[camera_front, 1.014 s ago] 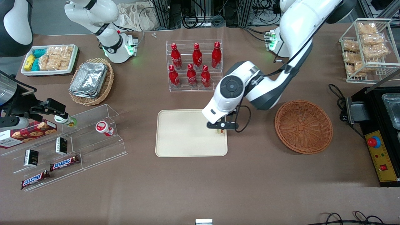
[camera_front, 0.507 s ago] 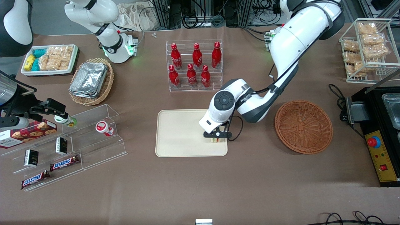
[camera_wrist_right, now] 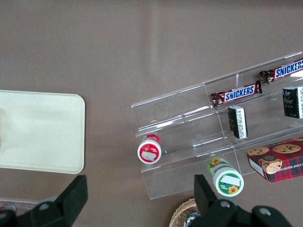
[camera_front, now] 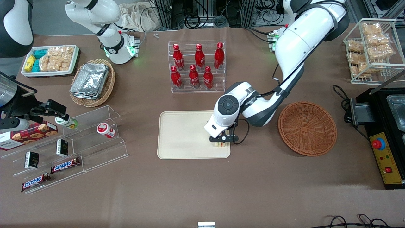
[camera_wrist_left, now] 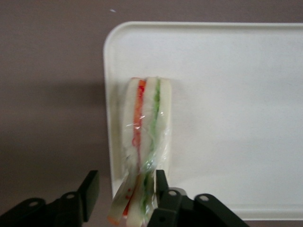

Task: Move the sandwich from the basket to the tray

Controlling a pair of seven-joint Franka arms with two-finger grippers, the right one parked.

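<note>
- The gripper (camera_front: pixel 221 139) of the left arm hangs low over the tray (camera_front: pixel 183 136), at the corner of the tray that is nearest to the basket (camera_front: pixel 307 128) and farther from the front camera.
- In the left wrist view the gripper (camera_wrist_left: pixel 128 194) has its two black fingers (camera_wrist_left: pixel 89 189) apart, one on each side of the sandwich (camera_wrist_left: pixel 142 151).
- One finger stands against the green-layer side of the sandwich; the other finger is off the bread, with a clear gap between them. So the jaws are open partway and I see no firm hold on the sandwich.
- The sandwich (camera_front: pixel 221 144) lies on the tray (camera_wrist_left: pixel 227 109), close beside the rim, with its orange and green layers facing up and clear wrap around it.
- One end of the sandwich sits between the fingers and the rest stretches away from them along the edge of the tray.
- Whether the end between the fingers rests on the tray or is lifted a little, I cannot tell.
- The basket is well apart from the fingers, toward the working arm's end of the table, and there is nothing in it.
- The red bottles (camera_front: pixel 196 66) stand in a clear rack, farther from the front camera than the tray.
</note>
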